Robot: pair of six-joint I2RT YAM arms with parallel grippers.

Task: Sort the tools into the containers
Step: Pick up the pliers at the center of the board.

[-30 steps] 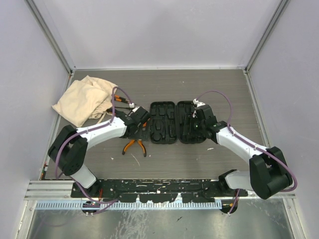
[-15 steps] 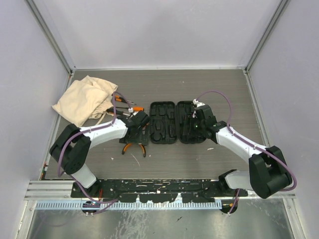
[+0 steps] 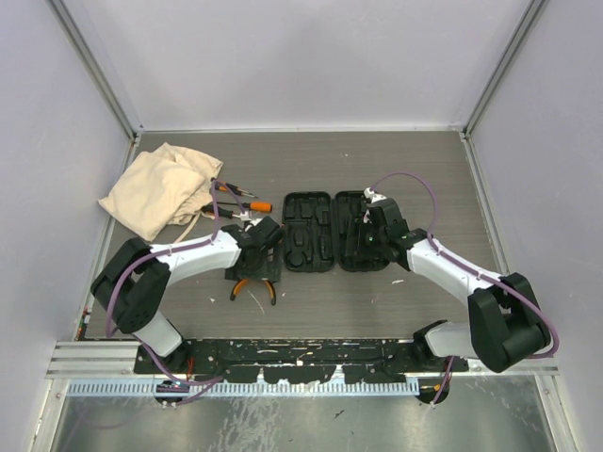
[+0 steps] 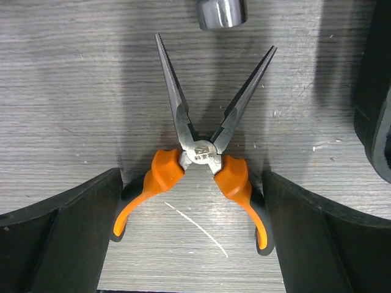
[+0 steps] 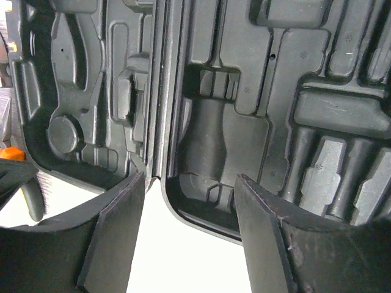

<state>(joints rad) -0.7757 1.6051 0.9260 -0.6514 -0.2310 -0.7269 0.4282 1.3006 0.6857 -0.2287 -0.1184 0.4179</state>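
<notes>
Bright, even light with soft shadows; table (image 5: 183, 262) glares white in right wrist view.

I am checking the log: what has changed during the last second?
The left claw moved toward the near edge and now stands open over the pliers, one finger at each side of the handles, nothing gripped. The right claw stayed open above the black case.

Top view: high behind the arm bases, looking down on the table (image 3: 424, 169). Left wrist view: close, facing the pliers (image 4: 198, 149) between the fingers of the left gripper (image 4: 192, 207). Right wrist view: close, facing the case (image 5: 244, 122) ahead of the right gripper (image 5: 189, 207). The top view shares both.
</notes>
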